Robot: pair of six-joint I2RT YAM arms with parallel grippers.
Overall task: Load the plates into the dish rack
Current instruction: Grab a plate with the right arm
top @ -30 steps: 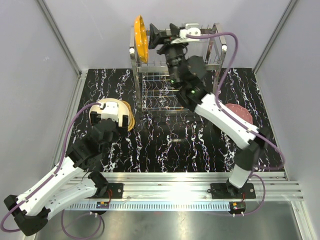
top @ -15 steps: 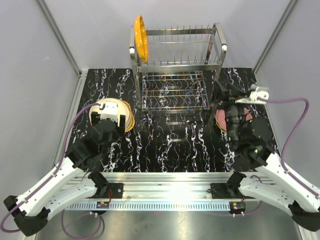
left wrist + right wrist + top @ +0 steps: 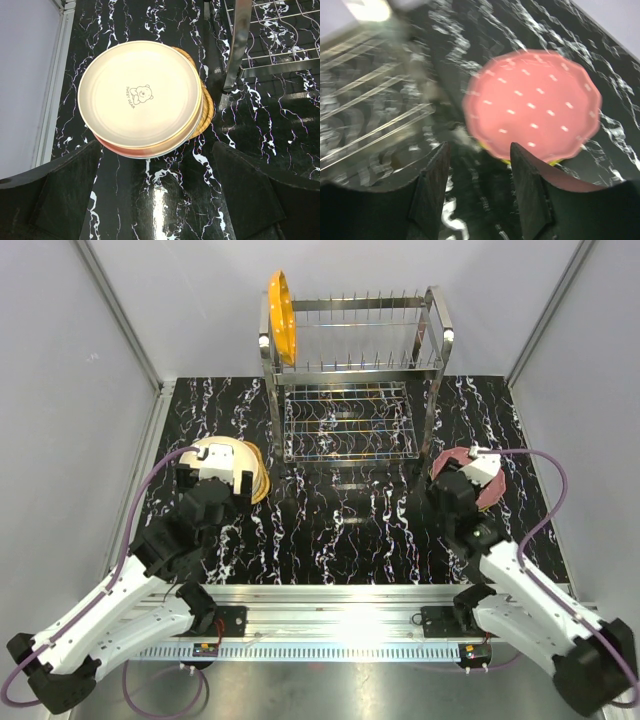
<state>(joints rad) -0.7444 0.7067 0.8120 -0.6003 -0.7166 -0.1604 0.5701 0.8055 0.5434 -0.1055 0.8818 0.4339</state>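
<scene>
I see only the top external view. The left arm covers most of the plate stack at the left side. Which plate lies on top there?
Observer: A round cream plate with a small bear drawing in its middle; the left wrist view shows it whole.
Operator: Is the left gripper holding it?
Observer: No, it is open and hangs above the plate.
Operator: What lies under the round pink white-dotted plate at the right?
Observer: The blurred right wrist view shows a yellow rim just beneath it.
</scene>
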